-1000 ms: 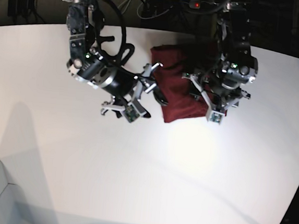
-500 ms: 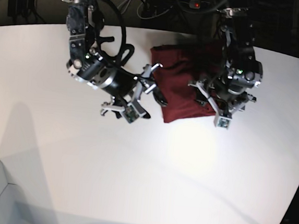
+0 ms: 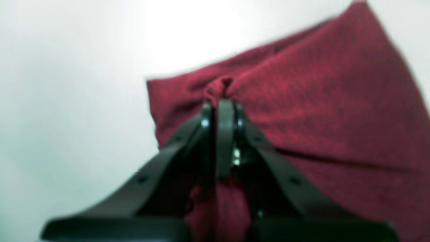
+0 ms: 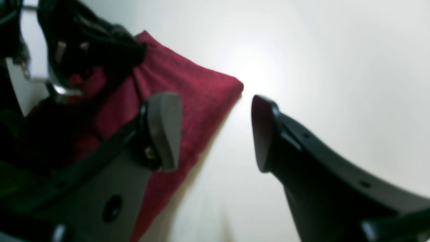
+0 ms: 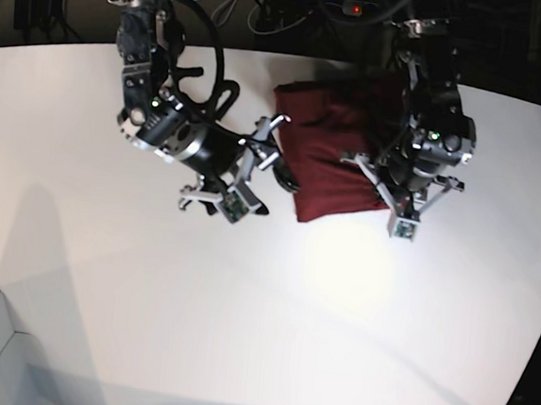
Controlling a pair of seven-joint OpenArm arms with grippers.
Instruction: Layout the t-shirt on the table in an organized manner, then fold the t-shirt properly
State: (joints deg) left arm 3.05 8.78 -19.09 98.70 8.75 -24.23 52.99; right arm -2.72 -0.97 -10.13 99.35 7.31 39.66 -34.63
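Overhead, the base view takes in both arms above the white bench (image 5: 240, 333), with the maroon t-shirt (image 5: 336, 161) folded into a compact block between them near the far edge. On that view's left, the right end effector (image 5: 252, 177) hangs just beside the block's edge, touching nothing. On its right, the left end effector (image 5: 391, 196) is down at the block's other near corner, its tips lost against the cloth from this height.

Up close, the left wrist view supplies what the overhead misses: the left end effector (image 3: 224, 104) has its jaws pressed together on a small pinched ridge of the t-shirt (image 3: 319, 111), the fabric puckering just ahead of the tips. The picture is soft, so the folds beyond blur.

The right wrist view shows the right end effector (image 4: 215, 132) gaping wide with the t-shirt's edge and bare bench (image 4: 336, 60) between its fingers (image 4: 164, 129). The t-shirt (image 4: 188, 87) lies beside and beneath one finger, its corner showing in the gap.
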